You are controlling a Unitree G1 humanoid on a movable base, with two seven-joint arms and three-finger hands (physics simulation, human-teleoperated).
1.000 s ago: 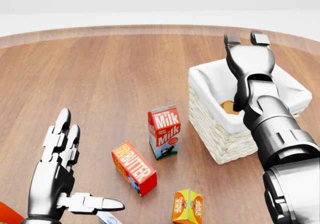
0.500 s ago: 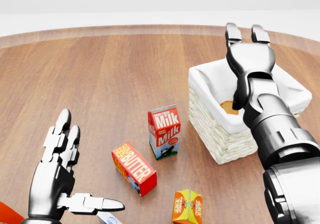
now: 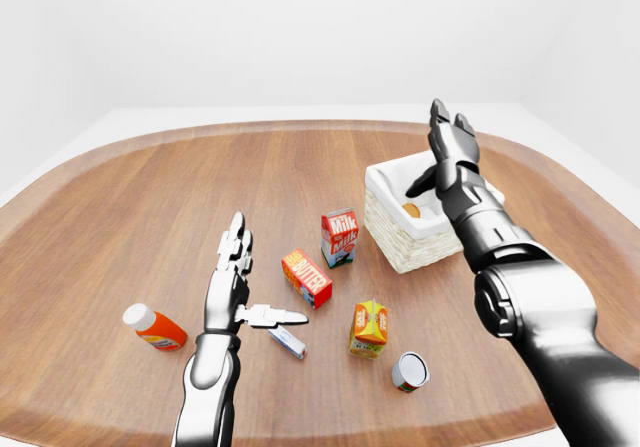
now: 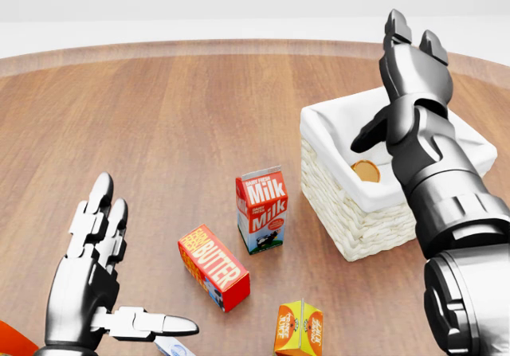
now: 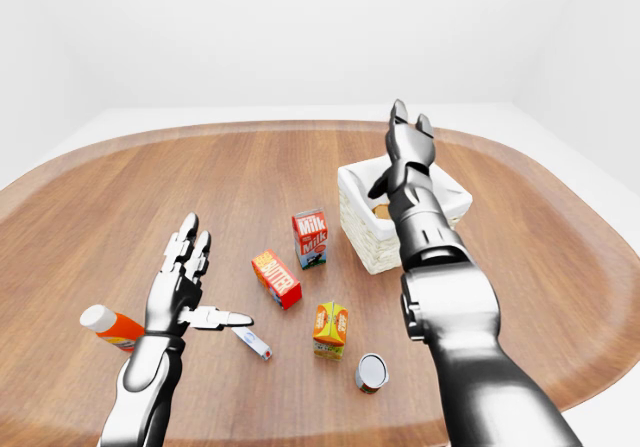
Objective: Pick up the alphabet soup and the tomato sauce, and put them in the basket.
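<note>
Wide oval wooden table [image 3: 150, 197] carries a white-lined wicker basket [image 4: 351, 221] with one round orange-topped can [image 4: 366, 170] lying inside. A second silver can [image 3: 409, 371] lies near the table's lower edge in the left-eye view. Since a second ago the right hand [image 4: 410, 61] has lifted above the basket, fingers spread, holding nothing. The left hand [image 4: 100, 272] hovers open.

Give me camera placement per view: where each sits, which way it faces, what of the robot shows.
Head view: on the head, angled down, close on the basket, milk carton and butter box; left hand and right hand show.
Left-eye view: head-mounted, wider, takes in the whole table; both arms enter from the bottom.
Right-eye view: same scene, everything shifted left.
Shared: the eye views alone show the silver can.
</note>
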